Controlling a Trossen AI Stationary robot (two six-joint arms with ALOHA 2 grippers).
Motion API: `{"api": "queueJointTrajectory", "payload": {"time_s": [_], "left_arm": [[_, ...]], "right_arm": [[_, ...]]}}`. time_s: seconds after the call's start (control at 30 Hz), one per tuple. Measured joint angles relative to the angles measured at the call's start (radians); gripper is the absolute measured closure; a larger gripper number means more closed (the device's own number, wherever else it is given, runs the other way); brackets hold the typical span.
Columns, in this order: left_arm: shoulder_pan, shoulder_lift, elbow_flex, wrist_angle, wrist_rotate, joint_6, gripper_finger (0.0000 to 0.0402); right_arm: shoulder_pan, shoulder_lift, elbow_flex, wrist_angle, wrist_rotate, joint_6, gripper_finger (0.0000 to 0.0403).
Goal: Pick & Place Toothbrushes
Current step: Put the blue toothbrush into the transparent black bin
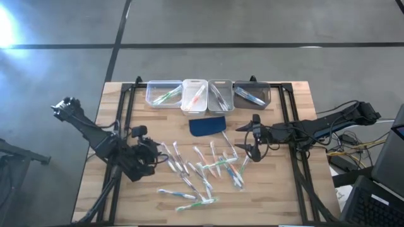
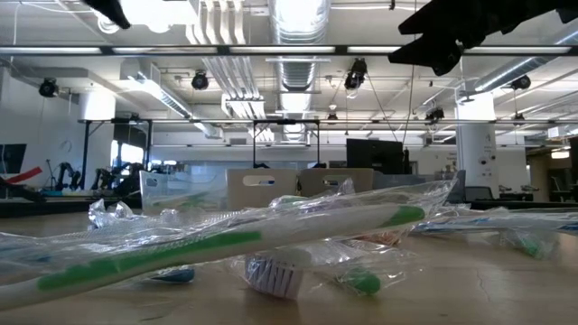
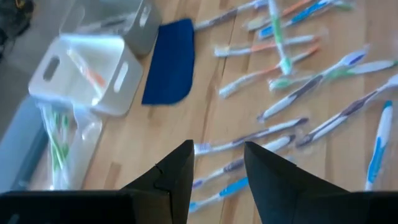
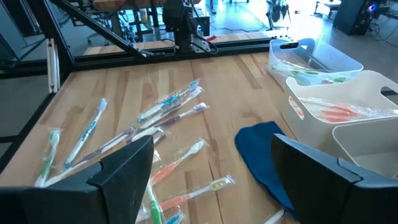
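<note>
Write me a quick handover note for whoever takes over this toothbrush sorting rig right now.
Right gripper: jaws open, empty, hovering beside the dark blue rounded pad.
Left gripper: jaws part open, empty, at the left edge of the loose pile.
Done: a few brushes already lie in the four small plastic bins at the far edge, green ones in the clear bin, orange ones in the white bin.
Left: many thin wrapped plastic toothbrushes remain scattered on the wooden table.
</note>
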Motion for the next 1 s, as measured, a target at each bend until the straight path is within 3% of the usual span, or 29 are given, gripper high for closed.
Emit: {"api": "queueJointTrajectory", "payload": {"time_s": [0.27, 0.57, 0.77, 1.0], "left_arm": [[0.025, -0.15, -0.177, 0.002, 0.042, -0.105, 0.0255], [0.138, -0.22, -0.266, 0.0, 0.145, -0.106, 0.0264], [0.263, -0.203, -0.27, -0.014, 0.234, 0.012, 0.0289], [0.344, -0.153, -0.27, -0.016, 0.24, 0.379, 0.0302]], "right_arm": [[0.0, 0.0, 0.0, 0.008, 0.0, 0.003, 0.007], [0.0, 0.0, -0.001, 0.051, 0.0, 0.003, 0.0052], [0.0, 0.0, -0.003, 0.051, 0.0, 0.003, 0.0052], [0.0, 0.0, -0.007, 0.05, 0.0, 0.003, 0.0074]]}}
